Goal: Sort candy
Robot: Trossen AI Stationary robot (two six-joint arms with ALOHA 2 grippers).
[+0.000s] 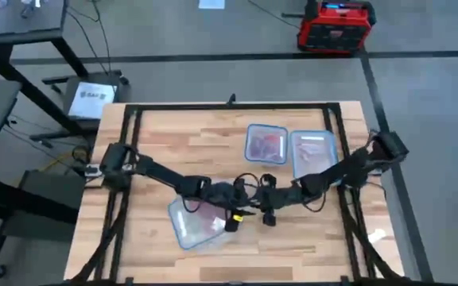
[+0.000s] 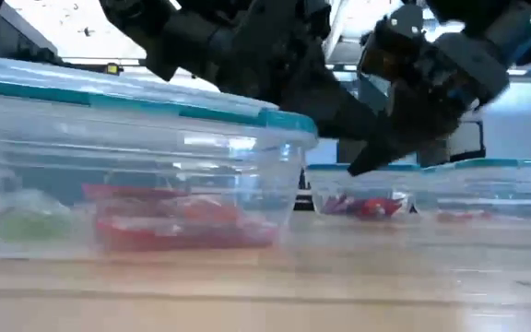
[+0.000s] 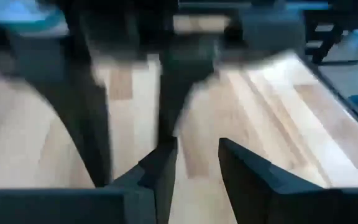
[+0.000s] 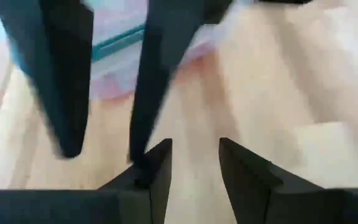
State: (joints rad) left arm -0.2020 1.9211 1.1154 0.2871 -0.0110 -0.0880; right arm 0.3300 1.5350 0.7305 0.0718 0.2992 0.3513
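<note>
Item 1, tabletop point(image 1: 157, 143): pale wood planks inside a black frame, seen from straight above.

Item 2, tubs: three clear plastic tubs with bluish rims. The near tub point(image 1: 199, 224) lies at about 7 o'clock from the tabletop's middle. The two far tubs point(image 1: 266, 144) and point(image 1: 314, 152) stand side by side at about 2 o'clock.

Item 3, candy point(image 2: 178, 221): small red and pink wrapped pieces lie in the near tub, with something pale green beside them; more red pieces show in the far tubs point(image 2: 362, 205). No loose piece can be made out on the bare wood.

Item 4, left gripper point(image 3: 194, 165): near the tabletop's middle, just beside the near tub's 3 o'clock edge, fingers narrowly apart with only wood showing between them.

Item 5, right gripper point(image 4: 194, 163): meets the left one tip to tip at the middle, fingers likewise a narrow gap apart, nothing visible in it. Whether a piece passes between the two cannot be told.

Risk: the two grippers sit very close. A small misjudged move would likely knock them together, nudge the near tub, or drop a slippery wrapper onto the wood or into the wrong tub.
</note>
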